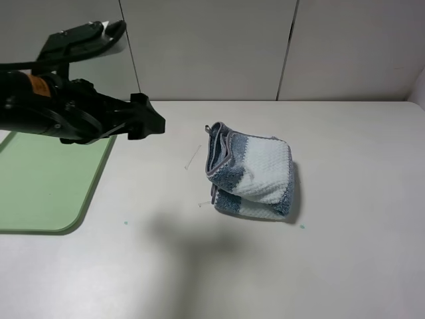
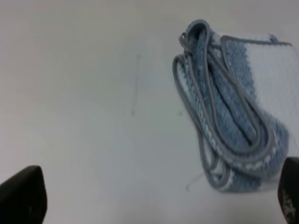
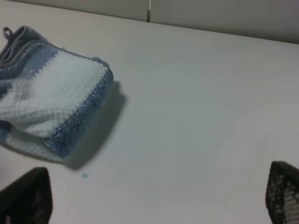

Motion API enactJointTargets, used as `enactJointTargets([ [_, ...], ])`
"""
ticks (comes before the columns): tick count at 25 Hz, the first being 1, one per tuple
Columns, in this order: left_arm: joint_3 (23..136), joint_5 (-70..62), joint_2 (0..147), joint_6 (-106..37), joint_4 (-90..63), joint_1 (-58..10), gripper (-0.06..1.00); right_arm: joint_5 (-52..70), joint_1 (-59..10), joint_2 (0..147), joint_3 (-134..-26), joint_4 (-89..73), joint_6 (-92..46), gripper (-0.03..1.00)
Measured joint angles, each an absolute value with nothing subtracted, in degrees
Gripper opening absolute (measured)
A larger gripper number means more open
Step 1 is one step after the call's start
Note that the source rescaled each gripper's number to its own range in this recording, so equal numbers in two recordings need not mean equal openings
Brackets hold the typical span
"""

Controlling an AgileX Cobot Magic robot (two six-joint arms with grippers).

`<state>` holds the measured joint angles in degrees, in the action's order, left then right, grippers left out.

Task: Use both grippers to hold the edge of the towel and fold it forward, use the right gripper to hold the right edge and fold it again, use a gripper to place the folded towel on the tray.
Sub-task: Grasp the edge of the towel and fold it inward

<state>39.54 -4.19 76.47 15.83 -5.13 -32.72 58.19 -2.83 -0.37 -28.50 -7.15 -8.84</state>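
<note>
The folded towel lies on the white tabletop, well apart from the pale-green tray at our left. We hold nothing. Our left gripper hangs released near the tray's rim, and our right gripper, well away from the towel, is spread wide too.

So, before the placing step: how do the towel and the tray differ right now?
The towel is a thick folded bundle, striped blue and white; the tray is flat and plain pale green. The towel lies mid-table, fully in view; the tray sits at the left, cut off by the frame. Both rest on the white table.
</note>
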Motion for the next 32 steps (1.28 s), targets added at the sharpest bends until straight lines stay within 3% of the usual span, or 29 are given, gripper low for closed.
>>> enactJointTargets([
  [16,51.9,-2.7,96.3,15.8,-9.7,-38.5,0.93,58.2,-2.8,-0.4,-28.5,-7.1,-8.8,1.0],
  [32,61.6,-2.2,111.7,9.8,-10.4,-42.5,0.92,58.2,-2.8,-0.4,-28.5,-7.1,-8.8,1.0],
])
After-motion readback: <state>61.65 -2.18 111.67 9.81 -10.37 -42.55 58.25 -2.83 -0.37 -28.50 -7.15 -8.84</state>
